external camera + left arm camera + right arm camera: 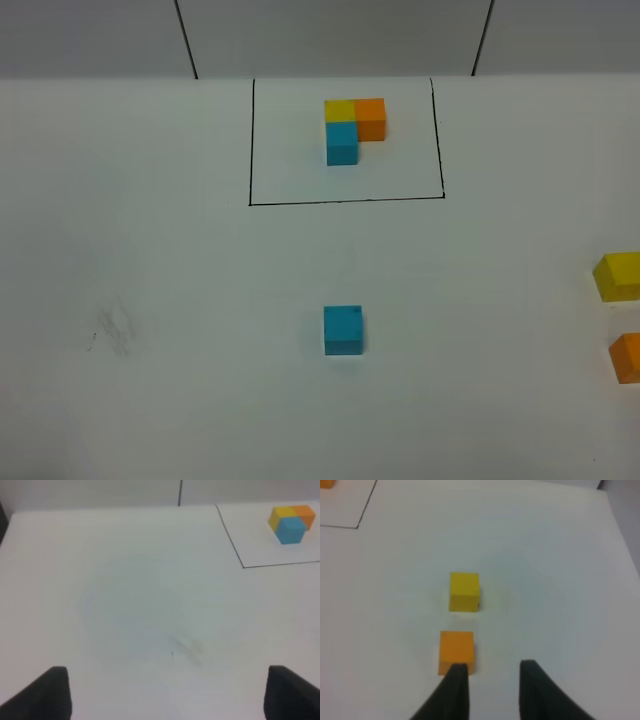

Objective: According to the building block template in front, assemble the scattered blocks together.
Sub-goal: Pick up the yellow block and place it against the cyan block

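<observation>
Exterior high view: neither pincer shows. The building block template (355,128) sits in its drawn frame at the far side of the desk (150,300). The cyan cube (343,331) lies alone mid-desk. The yellow cube (620,277) and orange cube (627,358) lie at the right arm's edge, so I judge that arm nearer to them.

Left wrist view: the left pincer (170,700) is released, spread wide, nothing between; the building block template (291,522) lies well ahead, off to one side.

Right wrist view: the right pincer (490,690) is released and empty. The orange cube (456,651) lies just ahead of one fingertip, outside the gap, and the yellow cube (464,591) beyond it. I judge a sideways shift is needed to straddle orange.
</observation>
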You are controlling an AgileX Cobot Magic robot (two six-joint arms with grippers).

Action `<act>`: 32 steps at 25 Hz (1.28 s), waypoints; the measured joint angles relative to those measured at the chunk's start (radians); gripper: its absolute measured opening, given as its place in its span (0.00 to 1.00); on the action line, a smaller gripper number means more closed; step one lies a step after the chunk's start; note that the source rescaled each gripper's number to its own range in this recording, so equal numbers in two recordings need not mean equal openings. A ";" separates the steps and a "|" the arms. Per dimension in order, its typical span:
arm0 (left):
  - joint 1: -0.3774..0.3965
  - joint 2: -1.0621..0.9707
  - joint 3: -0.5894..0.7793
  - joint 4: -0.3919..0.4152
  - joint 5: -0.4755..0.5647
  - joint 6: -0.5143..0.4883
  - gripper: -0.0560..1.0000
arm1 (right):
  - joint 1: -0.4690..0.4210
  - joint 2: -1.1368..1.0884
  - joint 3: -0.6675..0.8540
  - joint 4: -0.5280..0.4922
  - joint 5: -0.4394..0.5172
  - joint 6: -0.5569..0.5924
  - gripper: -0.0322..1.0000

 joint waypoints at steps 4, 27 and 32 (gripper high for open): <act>0.000 0.000 0.065 -0.012 -0.011 0.018 0.67 | 0.000 0.000 0.000 0.000 0.000 0.000 0.03; 0.132 0.000 0.098 -0.005 0.014 0.021 0.67 | 0.000 0.000 0.000 0.000 0.000 0.000 0.03; 0.132 0.000 0.098 -0.005 0.014 0.020 0.67 | 0.000 0.000 0.000 0.000 0.000 0.000 0.03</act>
